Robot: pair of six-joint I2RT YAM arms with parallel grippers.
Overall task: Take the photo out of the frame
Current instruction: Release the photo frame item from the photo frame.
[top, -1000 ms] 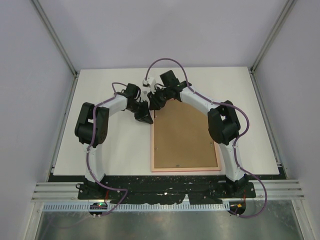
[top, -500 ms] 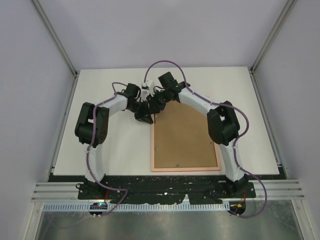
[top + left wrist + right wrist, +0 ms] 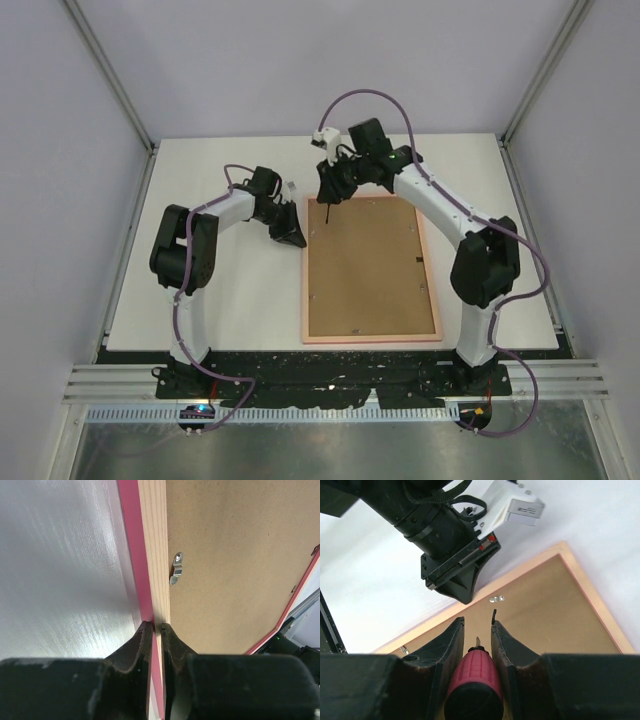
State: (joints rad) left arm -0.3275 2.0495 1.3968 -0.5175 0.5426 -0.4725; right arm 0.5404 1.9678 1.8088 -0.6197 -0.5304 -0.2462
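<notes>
Photo is not in sight (it should sit under the brown backing board point(image 3: 235, 555), print side down). Its frame point(image 3: 368, 270) lies back-up on the white tabletop point(image 3: 220, 300), between the two arms and toward the near edge.

At the left, the left end effector point(image 3: 155, 627) rests its nearly shut fingertips on top of the frame's pink left rim close to the far corner. I judge this to be a steadying press, since a light frame would skate on the smooth tabletop.

Just right of that rim, a small metal turn clip point(image 3: 176, 567) lies over the edge of the board; it looks like one of the fasteners keeping the board in.

Farther right, the right end effector point(image 3: 476, 625) is closed around a red-handled tool point(image 3: 472, 672), its thin shaft pointing down over the far left part of the board, near that clip.

As a judgement, the print will be light, thin and bendable, easy to crease or smudge. It is best taken by a free edge or corner once the stiff board is lifted off. Whether glass lies beneath cannot be told.
</notes>
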